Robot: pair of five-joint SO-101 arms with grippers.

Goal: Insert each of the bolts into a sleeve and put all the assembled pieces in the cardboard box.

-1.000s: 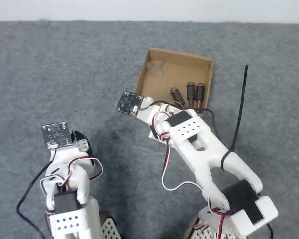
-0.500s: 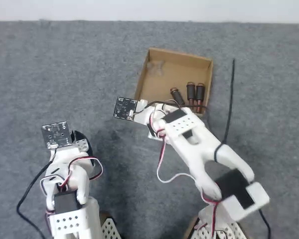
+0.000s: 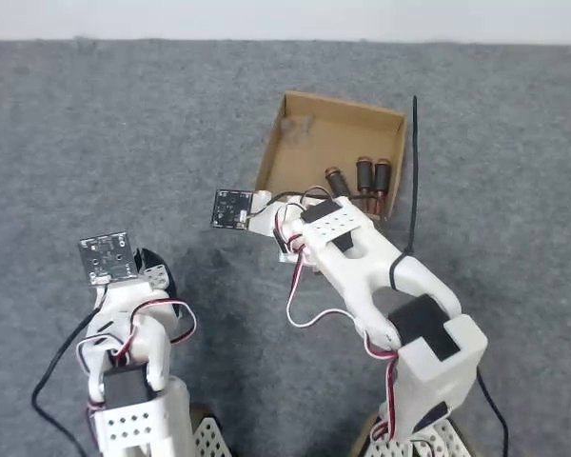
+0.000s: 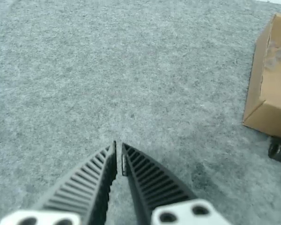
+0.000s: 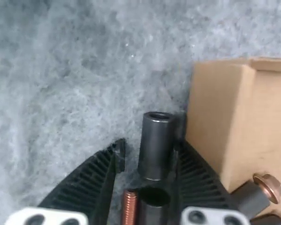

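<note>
Right arm (image 3: 362, 262) has swung left since the earlier frames: its wrist end slid along the near-left corner of the cardboard box (image 3: 271, 157), its shoulder end turned, and the black cable beside it moved left too. Left arm (image 3: 133, 324) has not moved.

Grey carpeted bench (image 3: 124, 124) carries everything. Right arm reaches from the near edge up to the box's near-left corner. Left arm sits folded at the near left, well apart from the box.

Box lies open at the far middle of the bench. Three assembled pieces (image 3: 364, 178), dark bodies with copper ends, lie side by side against its near-right wall. In the right wrist view a copper flanged head of one shows inside the box.

Left claw (image 4: 119, 146) is clenched with its tips almost touching, nothing in it, over bare carpet. The box corner is off to one side, apart from it.

Right claw (image 5: 148, 149) has a dark sleeve (image 5: 155, 136) inside it, open end facing up towards the camera, just beside the outer wall of the box. Cannot tell whether the claw is clamped on the sleeve or only around it. A copper threaded bolt (image 5: 129, 206) shows deeper in the claw, next to the sleeve's other end. Cannot tell whether it is in a sleeve.
</note>
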